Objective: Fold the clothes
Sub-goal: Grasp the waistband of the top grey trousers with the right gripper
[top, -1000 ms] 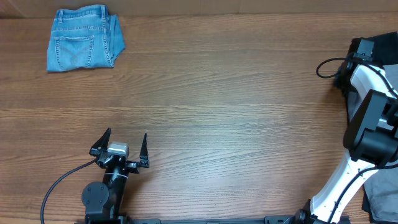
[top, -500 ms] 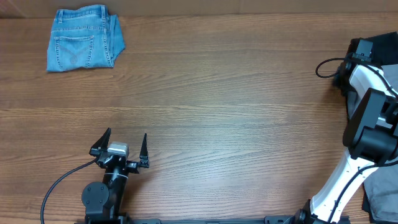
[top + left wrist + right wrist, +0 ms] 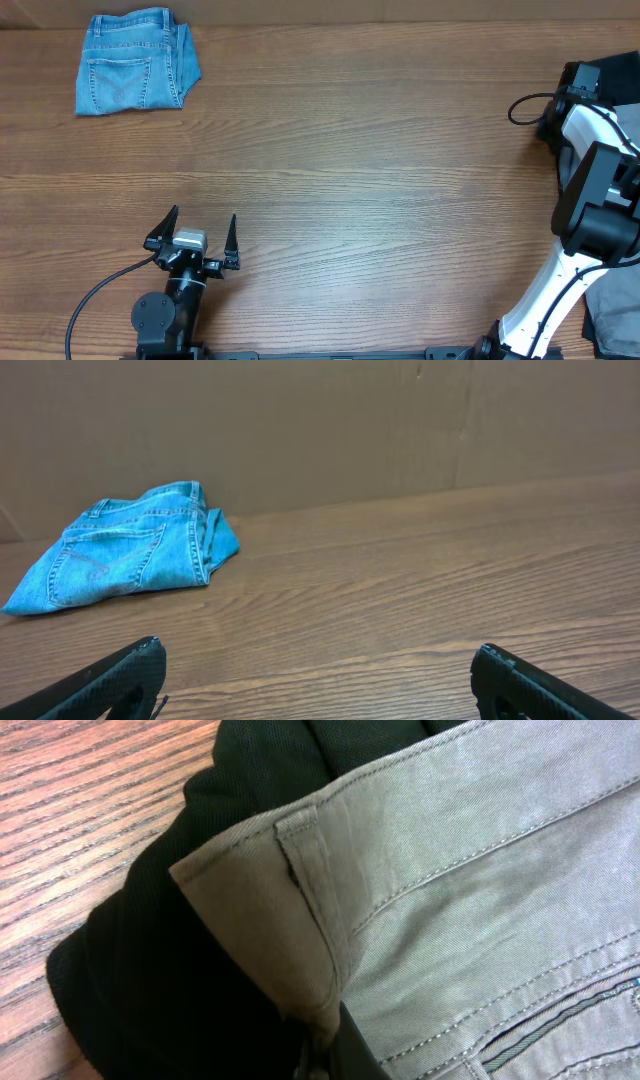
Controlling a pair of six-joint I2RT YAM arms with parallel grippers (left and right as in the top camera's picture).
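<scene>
A pair of folded blue jeans lies at the table's far left corner and also shows in the left wrist view. My left gripper is open and empty near the front edge, well short of the jeans; its fingertips frame bare wood. My right gripper is shut on the waistband of olive-grey trousers, which lie over a black garment. In the overhead view the right arm stands at the right edge and its fingers are hidden.
The wooden table spreads between the two arms. A cardboard wall stands behind the jeans. A grey cloth lies at the front right corner beside the right arm's base.
</scene>
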